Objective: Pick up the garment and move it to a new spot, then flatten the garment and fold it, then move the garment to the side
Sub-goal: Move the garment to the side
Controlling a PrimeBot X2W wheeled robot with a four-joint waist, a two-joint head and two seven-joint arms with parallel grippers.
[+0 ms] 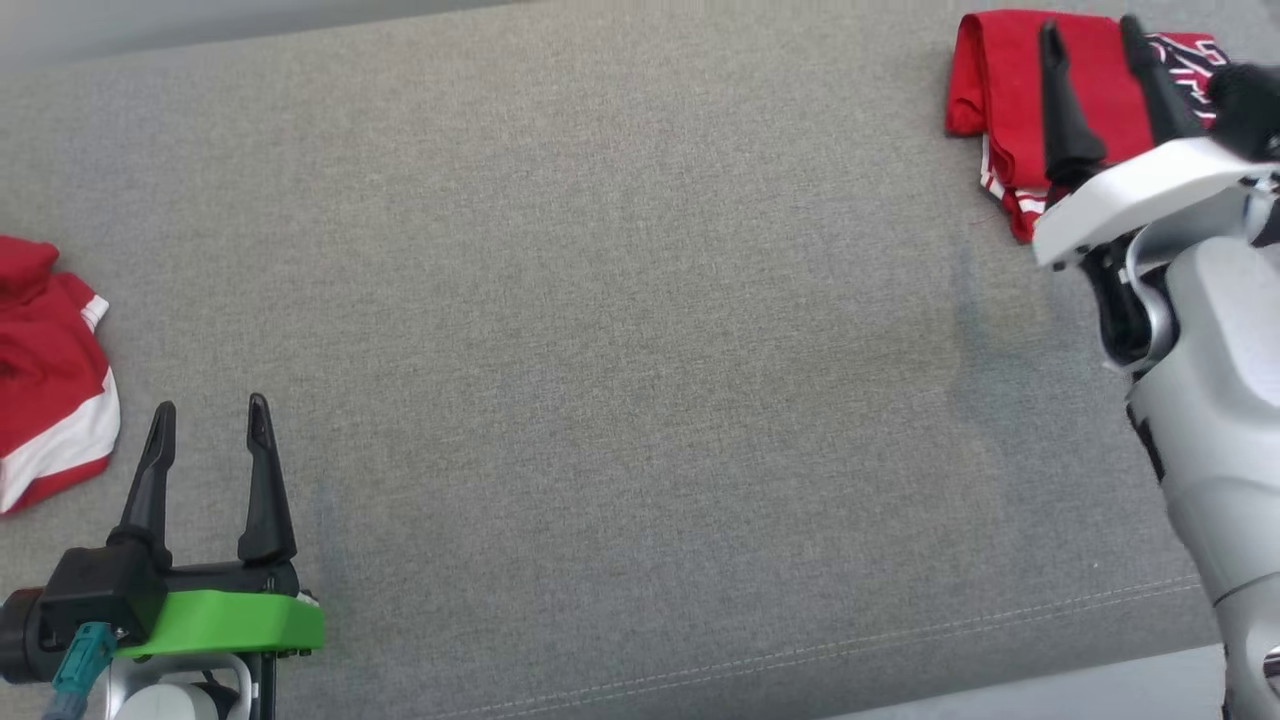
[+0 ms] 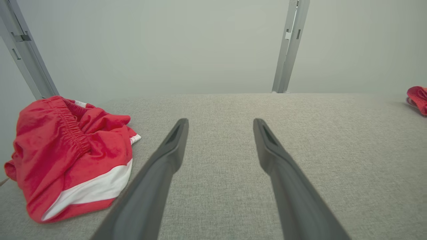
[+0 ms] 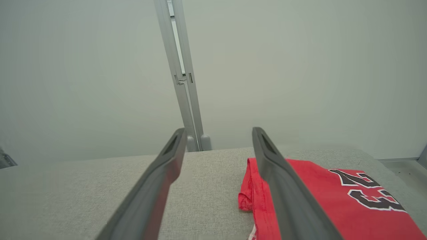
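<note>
two red garments lie on the grey worktop (image 1: 600, 300), well apart: a folded jersey (image 1: 1000, 80) in the far right corner and crumpled shorts (image 1: 50, 380) at the left edge. there are two tools. the left tool (image 1: 211, 402) sits by the near left corner beside the shorts, released and empty. the right tool (image 1: 1090, 25) hangs over the jersey, also released and empty. the right wrist view shows the jersey's black, white-edged numerals (image 3: 367, 190) plainly. the left wrist view shows the shorts' elastic waistband (image 2: 71, 126) and white stripe (image 2: 90, 191).
</note>
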